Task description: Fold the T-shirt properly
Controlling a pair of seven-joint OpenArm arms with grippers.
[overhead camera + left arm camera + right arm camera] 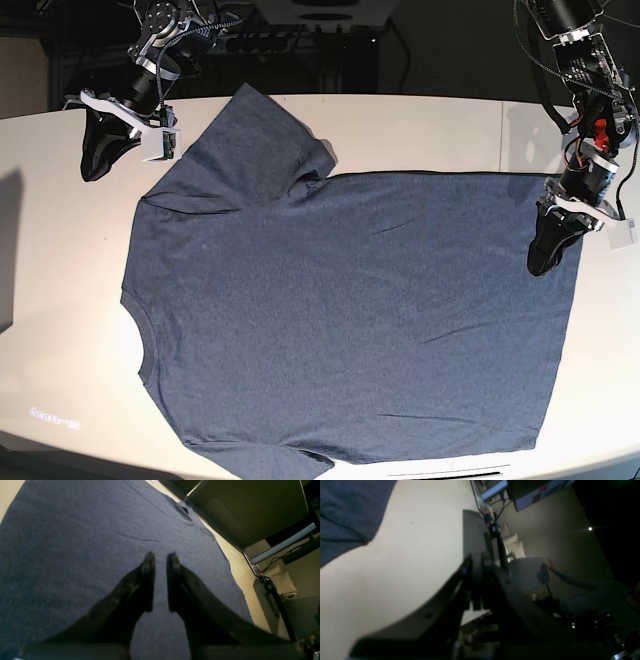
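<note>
On table (420, 130): T-shirt (340, 310) flat, left gripper (160, 555) above hem

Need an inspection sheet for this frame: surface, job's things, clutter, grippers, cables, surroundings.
Surface: pale table, bare around the shirt.
Job's things: T-shirt spread flat, unfolded, collar toward the base view's left, hem toward its right; a few shallow creases; the near sleeve runs to the table's front edge.
Clutter: nothing seen on the table.
Grippers: left gripper over the shirt near the hem, jaws slightly apart, nothing between them. Right gripper over bare table beside the far sleeve, jaws shut, empty.
Cables: wiring runs along the left arm; none on the table.
Surroundings: dim room; chair and a person's outstretched arm past the table edge.
</note>
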